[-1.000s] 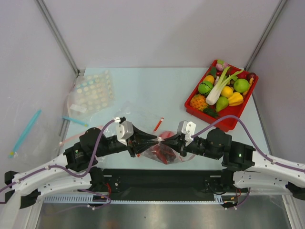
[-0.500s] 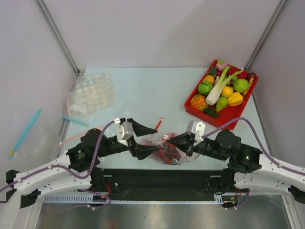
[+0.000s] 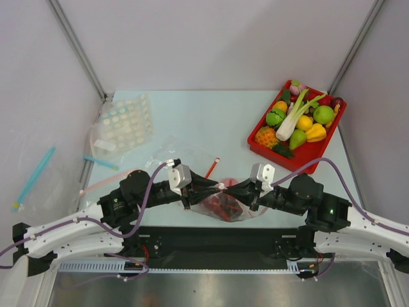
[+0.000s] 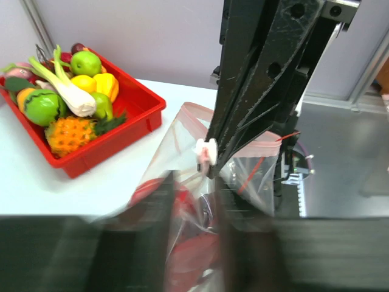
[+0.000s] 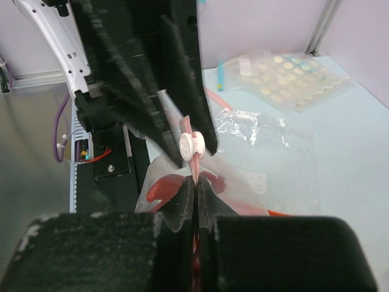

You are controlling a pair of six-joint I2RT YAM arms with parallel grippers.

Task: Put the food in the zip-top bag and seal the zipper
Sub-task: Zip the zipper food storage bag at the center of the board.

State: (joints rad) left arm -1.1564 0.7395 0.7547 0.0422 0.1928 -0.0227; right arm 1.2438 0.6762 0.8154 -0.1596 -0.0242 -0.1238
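**Fingers of left gripper narrowed and moved toward right gripper**

Compared with half a second ago, the left fingers, then spread wide, are seen drawn closer together. They are also shifted rightward along the near edge of the table. The right gripper is found where it was.

Near edge, centre: the zip-top bag is held up by its mouth between the two grippers, and its body lies toward the near edge. The food is seen as red shapes inside it; single pieces cannot be told apart.

Right gripper: the fingers are pressed together, with the zipper pinched between them just beside a white slider.

Left gripper: the fingers are smeared by motion in the left wrist view. They are placed on either side of the bag's mouth edge, with a gap between them. Whether the plastic is gripped cannot be told.

Beyond the grippers: a second clear bag is laid flat toward the middle of the table.

Far left corner: a clear bag printed with pale dots is noted.

Far right corner: a red tray is heaped with toy fruit and vegetables.
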